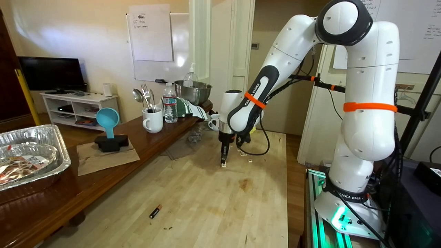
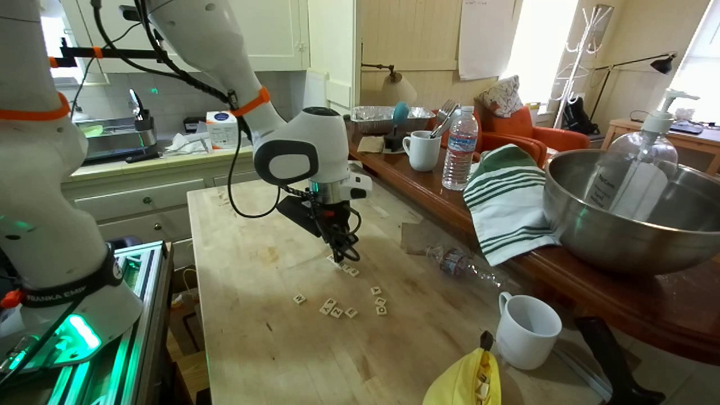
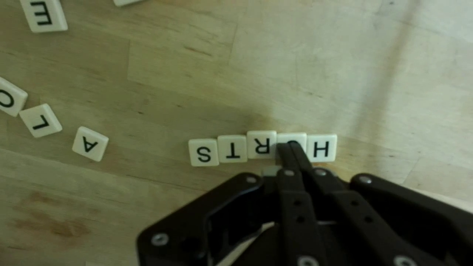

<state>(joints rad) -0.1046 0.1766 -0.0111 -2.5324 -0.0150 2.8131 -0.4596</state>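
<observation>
Pointing down, the tool (image 3: 290, 145) has both fingers pressed together, narrow as can be. Tips lie over a half-hidden tile (image 3: 291, 137), letter mostly covered; whether they touch it cannot be told. That tile is fourth in a row of five, letters upside down in the wrist view, left to right: S tile (image 3: 204, 152), T tile (image 3: 232, 149), R tile (image 3: 262, 145), the covered one, H tile (image 3: 321, 147). R sits slightly out of line.

Further left in that view: A tile (image 3: 90, 144), apart; L tile (image 3: 40, 120), close against O tile (image 3: 11, 96); E tile (image 3: 44, 15) near the top corner.

All on a pale wooden worktop (image 1: 206, 193), as is a battery (image 1: 155, 211), well apart. In an exterior view: crumpled bottle (image 2: 458, 262) on its side, white mug (image 2: 529, 332) upright near a yellow pouch (image 2: 464, 382).

Alongside, a dark raised ledge (image 1: 74, 189) bears a cutlery mug (image 2: 424, 152), water bottle (image 2: 459, 149), striped towel (image 2: 506, 202) and steel bowl (image 2: 619, 247), pump bottle (image 2: 635, 174) inside.
</observation>
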